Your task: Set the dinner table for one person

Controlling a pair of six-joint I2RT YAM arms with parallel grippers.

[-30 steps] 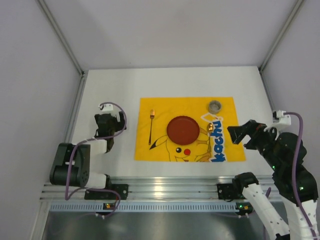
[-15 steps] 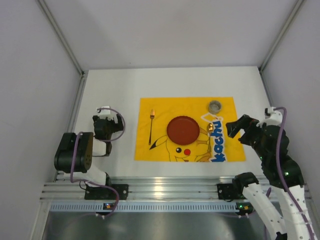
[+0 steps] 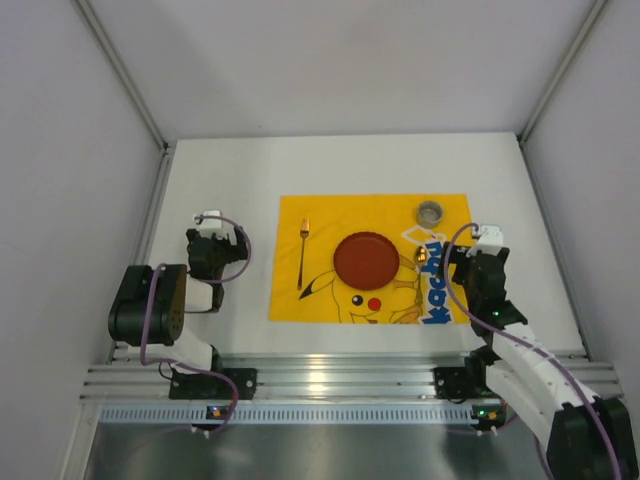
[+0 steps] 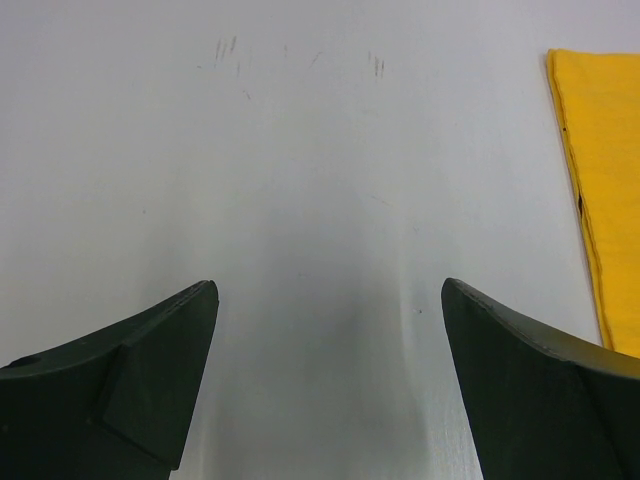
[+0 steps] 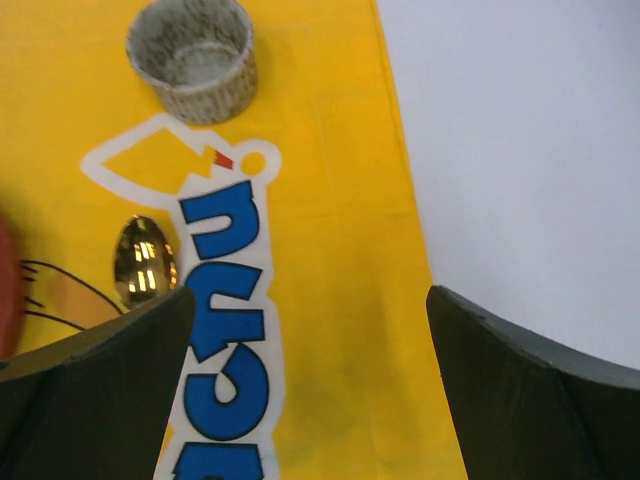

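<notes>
**place setting appeared complete as both claws hung open over the table**

seen from above, the dinner table [image 3: 220, 170] lay flat and face up. its silver rail [image 3: 330, 368] ran along the near edge by the arm bases, and its long axis appeared to run left to right, in line with that rail. a yellow mat [image 3: 385, 212] sat near its middle. on the mat were a red plate [image 3: 365, 260], a fork [image 3: 303, 255] to the plate's left, a spoon [image 3: 420, 256] to its right and a small cup [image 3: 430, 212] toward the far right corner.

at the left wrist, the left claw [image 4: 328, 290] was spread wide and empty over bare tabletop, with the mat's edge off to its right.

at the right wrist, the right claw [image 5: 310, 295] was also spread and empty over the mat's right border, with the spoon's bowl close to one finger. the safest move looked to be a straight lift, so that no finger dragged the cloth or nudged the spoon.
</notes>
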